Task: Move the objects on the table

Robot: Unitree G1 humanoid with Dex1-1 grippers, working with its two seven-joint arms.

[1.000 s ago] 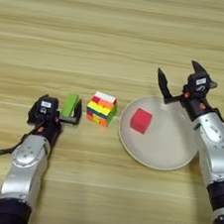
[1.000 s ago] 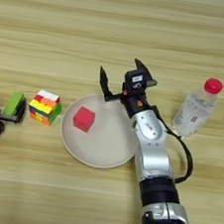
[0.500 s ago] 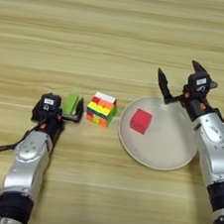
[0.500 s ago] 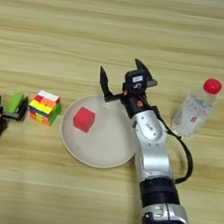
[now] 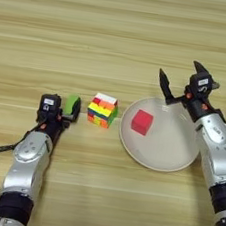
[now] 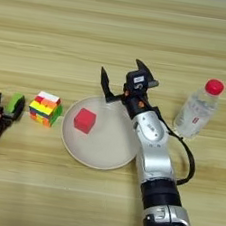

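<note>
- Light matt wood with plank grain is seen in the table (image 5: 95,32).
- Clear glossy plastic forms the bottle (image 6: 197,110).
- A smooth matt beige plate (image 5: 170,150) is shown.

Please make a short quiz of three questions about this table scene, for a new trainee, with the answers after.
1. True or false: the small red cube lies on the round plate.
2. Which thing is the left gripper closing on?
A. puzzle cube
B. green block
C. clear bottle
3. Fill in: the right gripper is over the plate's far rim with its fingers ____.

Key:
1. True.
2. B. The puzzle cube stands just right of the block, apart from the gripper.
3. Open; it holds nothing.
</note>
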